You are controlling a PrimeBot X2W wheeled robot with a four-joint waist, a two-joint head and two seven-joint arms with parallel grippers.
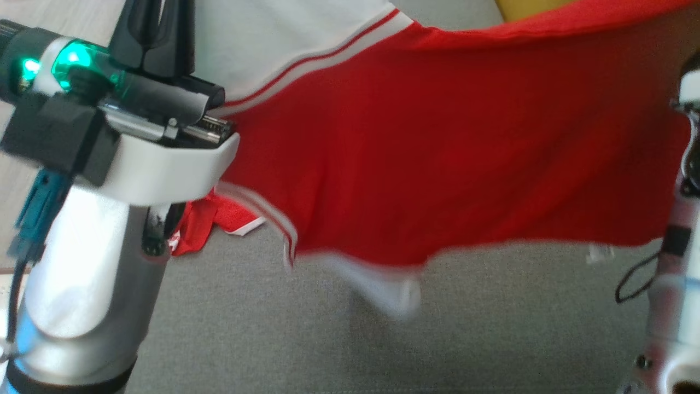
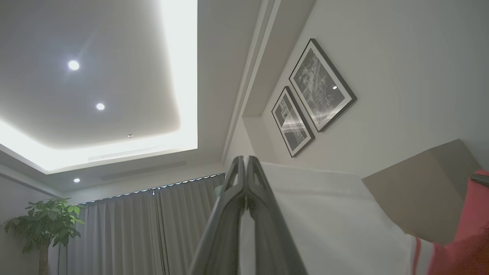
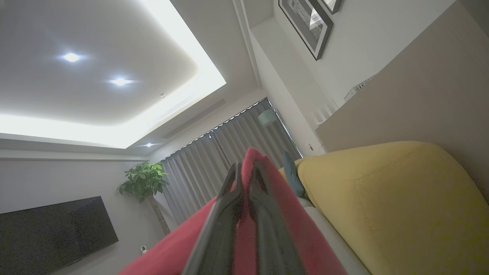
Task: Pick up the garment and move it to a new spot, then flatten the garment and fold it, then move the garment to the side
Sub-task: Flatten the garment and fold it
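Observation:
The garment (image 1: 437,153) is red with white panels and red-and-white striped trim. It hangs stretched out in the air between my two arms, above a grey sofa seat (image 1: 465,339). My left gripper (image 1: 146,33) is at the upper left of the head view, shut on the white part of the garment (image 2: 324,214); in the left wrist view the left gripper (image 2: 244,164) has its fingers pressed together on white cloth. My right gripper (image 3: 246,168) is shut on a red edge of the garment (image 3: 172,252). The right forearm (image 1: 678,262) shows at the right edge of the head view. The garment's lower hem is blurred.
A small red-and-white piece of cloth (image 1: 213,224) lies on the seat behind my left arm. A yellow cushion (image 3: 382,198) sits at the back right, against a beige backrest (image 3: 412,95). A black cable loop (image 1: 634,282) hangs by the right arm.

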